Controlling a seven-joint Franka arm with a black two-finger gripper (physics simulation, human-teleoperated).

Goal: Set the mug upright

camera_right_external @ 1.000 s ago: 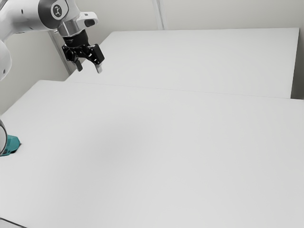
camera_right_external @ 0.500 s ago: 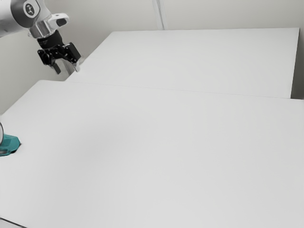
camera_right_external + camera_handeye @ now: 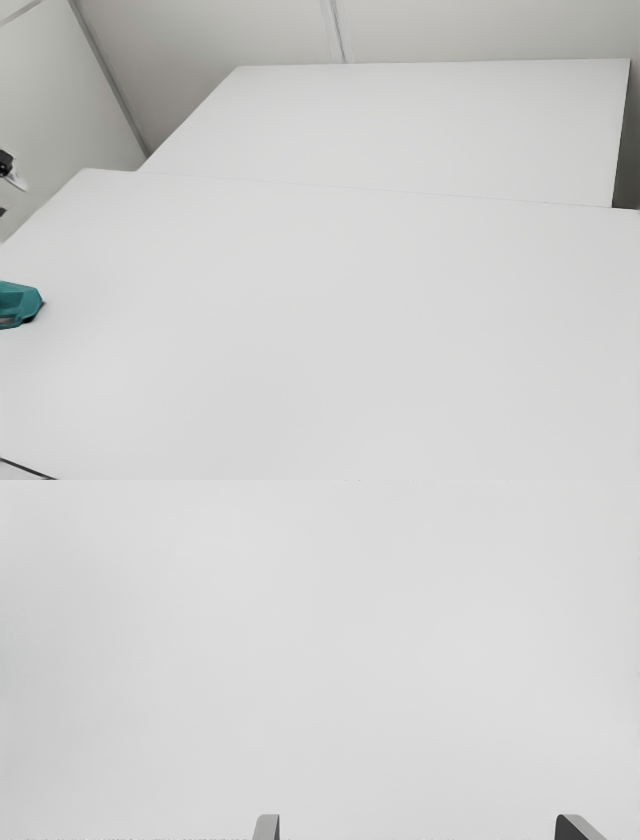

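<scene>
Gaping wide and empty, the gripper [image 3: 12, 197] shares the exterior view's nine o'clock with a faceted, perhaps plastic, teal object [image 3: 18, 302].

Teal object [image 3: 18, 302] on the worktop [image 3: 330, 320], at the exterior view's left edge, which cuts it off; whether it is the mug cannot be told. Visible part: angular, with a blunt, faceted end toward the exterior view's right and a small dark patch low beneath that end. Upright or on its side: undetermined.
</scene>
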